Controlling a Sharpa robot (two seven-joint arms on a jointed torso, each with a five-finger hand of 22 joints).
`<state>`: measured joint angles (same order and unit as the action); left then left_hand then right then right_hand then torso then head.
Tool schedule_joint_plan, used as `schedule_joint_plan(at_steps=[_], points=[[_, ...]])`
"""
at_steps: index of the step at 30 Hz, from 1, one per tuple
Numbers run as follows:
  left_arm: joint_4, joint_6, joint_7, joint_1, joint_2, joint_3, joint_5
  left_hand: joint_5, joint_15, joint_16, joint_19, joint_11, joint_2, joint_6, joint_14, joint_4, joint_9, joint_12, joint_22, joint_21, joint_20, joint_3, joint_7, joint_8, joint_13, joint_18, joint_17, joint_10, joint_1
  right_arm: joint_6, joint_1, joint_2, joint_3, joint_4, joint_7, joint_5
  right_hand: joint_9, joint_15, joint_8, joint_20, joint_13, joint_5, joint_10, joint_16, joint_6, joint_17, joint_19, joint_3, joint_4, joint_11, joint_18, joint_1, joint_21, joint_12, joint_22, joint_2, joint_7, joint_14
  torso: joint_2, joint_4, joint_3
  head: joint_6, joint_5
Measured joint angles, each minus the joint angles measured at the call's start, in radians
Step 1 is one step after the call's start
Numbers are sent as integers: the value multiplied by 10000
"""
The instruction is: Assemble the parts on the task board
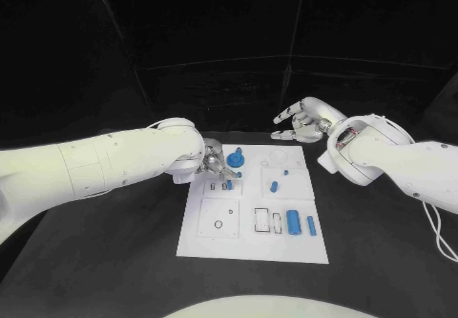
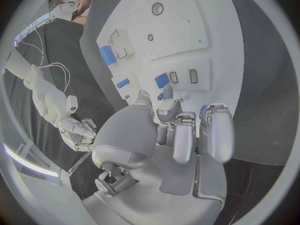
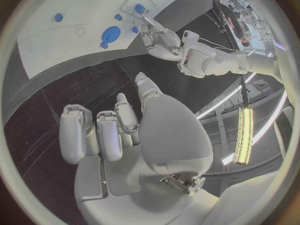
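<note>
The white task board [image 1: 250, 246] lies mid-table. A blue gear-like part [image 1: 237, 159] stands near its far left, and two blue cylinders [image 1: 294, 222] lie at its near right. Small blue parts [image 1: 273, 186] sit between them. My left hand [image 1: 216, 165] hovers over the board's far left, fingertips pointing down beside the gear, just beyond two empty slots [image 2: 183, 76] and a blue part [image 2: 162, 80]. Bits of blue show at its fingers; whether it holds a piece is hidden. My right hand [image 1: 302, 122] hangs raised beyond the board's far edge with nothing in it. The right wrist view shows the gear [image 3: 111, 34] and my left hand [image 3: 160, 36].
Black table [image 1: 114, 265] surrounds the board on all sides. My left forearm [image 1: 105, 165] stretches across the table's left half, and my right forearm [image 1: 391, 159] crosses the right side. A cable [image 1: 437, 232] trails beside the right arm.
</note>
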<state>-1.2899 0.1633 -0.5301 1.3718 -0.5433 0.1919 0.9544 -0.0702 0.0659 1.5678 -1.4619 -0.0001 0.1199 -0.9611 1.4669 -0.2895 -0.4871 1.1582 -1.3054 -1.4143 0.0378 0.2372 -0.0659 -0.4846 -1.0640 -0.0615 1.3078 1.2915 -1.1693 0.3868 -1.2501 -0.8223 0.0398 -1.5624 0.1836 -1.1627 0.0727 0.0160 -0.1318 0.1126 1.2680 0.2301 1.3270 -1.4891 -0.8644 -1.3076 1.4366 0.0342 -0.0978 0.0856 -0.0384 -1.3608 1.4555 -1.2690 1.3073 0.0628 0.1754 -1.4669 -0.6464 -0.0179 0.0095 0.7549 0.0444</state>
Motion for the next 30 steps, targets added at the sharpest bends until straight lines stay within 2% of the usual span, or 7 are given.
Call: schedule_joint_plan(at_steps=[14, 22, 30], points=[[499, 184, -33, -74, 420, 25, 42, 0, 0, 0, 0, 0, 0, 110, 0, 27, -152, -1, -25, 0, 0, 27, -36, -45, 0, 0, -1, 0, 0, -61, 0, 83, 0, 89, 76, -34, -1, -37, -38, 0, 1, 0, 1, 44, 0, 1, 0, -38, -37, 0, 0, 0, -37, 0, 0, 0, 0, 37, 3, 0, 6, 83, -3], [660, 331, -43, -124, 550, 28, 50, 0, -1, 0, 0, 0, -20, 109, 0, 55, -204, -1, -27, -36, 1, 54, -36, -85, -1, -1, -2, 1, -20, -93, 0, 111, -1, 122, 88, -40, -1, -37, -38, 0, 1, 0, 1, 43, 0, 2, 0, -71, -70, 0, 0, 0, -37, 0, 0, 0, 0, 37, 2, 0, 5, 177, -15], [761, 491, -59, -140, 633, 28, 53, 0, -1, 0, 1, -34, 9, 234, -1, 128, -391, -1, -26, -35, 1, -19, -17, -152, 0, 0, -2, -35, -331, -117, 0, 148, -1, 158, 97, -44, -2, -37, -38, 0, 2, 0, 1, 43, -37, 2, 0, -71, -70, 1, 0, 32, -37, 0, 0, -32, -37, 37, -3, -6, 2, 257, -12]])
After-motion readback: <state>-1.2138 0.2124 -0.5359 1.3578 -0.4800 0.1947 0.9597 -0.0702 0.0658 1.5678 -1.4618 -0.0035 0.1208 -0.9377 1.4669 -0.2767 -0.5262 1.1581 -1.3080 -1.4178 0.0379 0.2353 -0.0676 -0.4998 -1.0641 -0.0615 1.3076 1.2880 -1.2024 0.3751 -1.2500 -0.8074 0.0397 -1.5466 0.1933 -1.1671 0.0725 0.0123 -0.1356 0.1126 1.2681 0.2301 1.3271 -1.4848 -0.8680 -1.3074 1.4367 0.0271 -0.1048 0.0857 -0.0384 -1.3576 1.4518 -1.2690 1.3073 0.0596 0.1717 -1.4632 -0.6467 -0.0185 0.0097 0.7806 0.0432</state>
